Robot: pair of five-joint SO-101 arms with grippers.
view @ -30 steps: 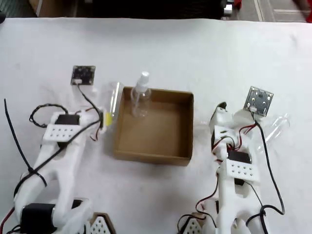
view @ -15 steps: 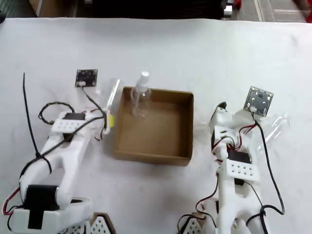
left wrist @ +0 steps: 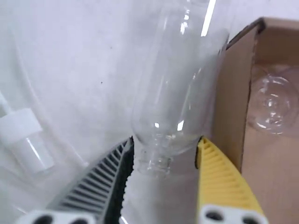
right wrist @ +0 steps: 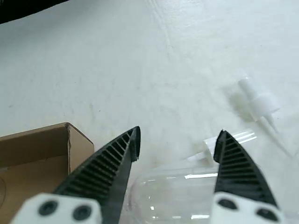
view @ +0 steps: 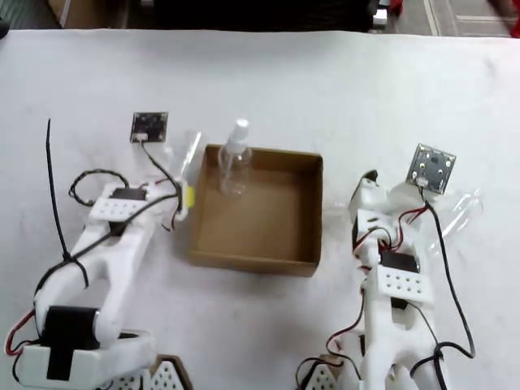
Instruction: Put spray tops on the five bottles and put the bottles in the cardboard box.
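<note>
left gripper (left wrist: 166, 144): open around the threaded neck of a clear topless plastic bottle (left wrist: 180, 79), one grey finger and one yellow finger poised to either side.
topless bottle: laid just beside the near-left outer wall of the brown square cardboard box (view: 256, 211), with the body pointed away from the wrist; the neck grip is likely to be chosen because it is the narrowest, firmest part.
finished bottle: a clear bottle with a white spray top (view: 234, 158) is stood upright in the far-left corner inside the box, tucked there, it seems, so that room is left for four more.
loose white spray top (left wrist: 25, 140): laid on the white cloth-covered table (view: 325, 81) near the left gripper, apart from the topless bottle.
right gripper (right wrist: 177, 135): black jaws are spread wide and nothing is gripped; it is poised above a clear plastic bottle lying on its side (right wrist: 187, 196), likely lined up for a grasp.
second white spray top (right wrist: 257, 105): laid on the table beyond the right gripper, well apart from the box.
progress: one of five bottles is judged capped and boxed.
risk: the open mouth may be crowded by the left fingers when a top is fitted.
</note>
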